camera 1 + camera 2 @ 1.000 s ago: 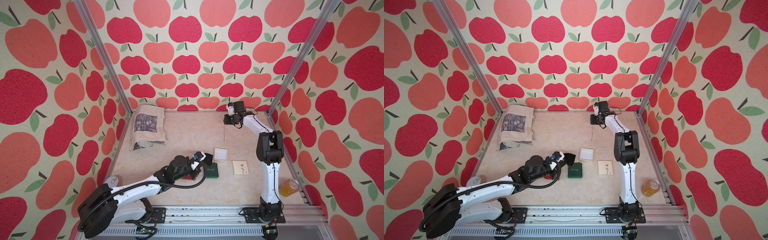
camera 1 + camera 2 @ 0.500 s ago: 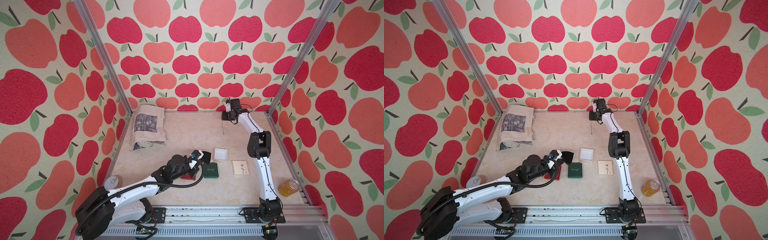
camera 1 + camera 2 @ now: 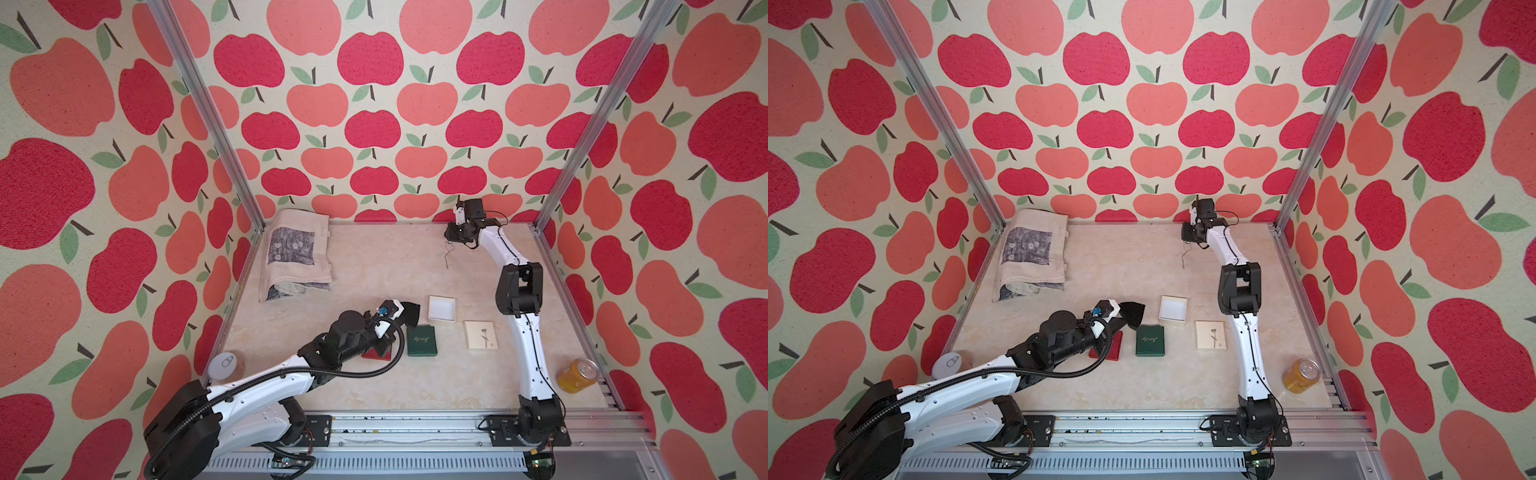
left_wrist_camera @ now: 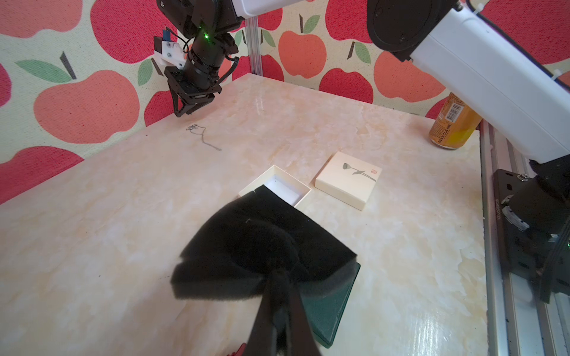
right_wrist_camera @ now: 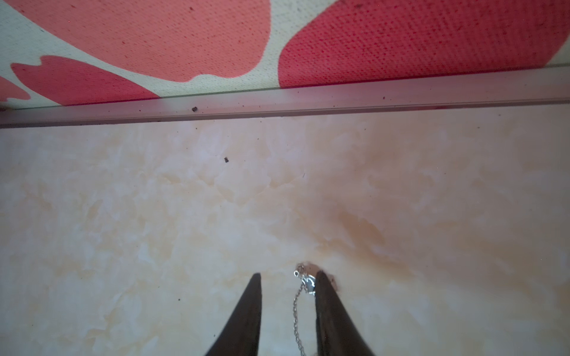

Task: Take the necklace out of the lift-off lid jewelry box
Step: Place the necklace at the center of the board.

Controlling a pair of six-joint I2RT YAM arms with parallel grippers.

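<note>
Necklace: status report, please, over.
Left gripper shut on black foam insert. Right gripper open over necklace. It's out of the box, flat on table by back wall. Nothing in the way.

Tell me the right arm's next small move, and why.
Probably lift the right tool straight up. Its jaws stand apart and grip nothing. The necklace lies on the table between them, close beside one, so a sideways pull might drag it. The left tool, shut on the black foam pad, can wait.
</note>
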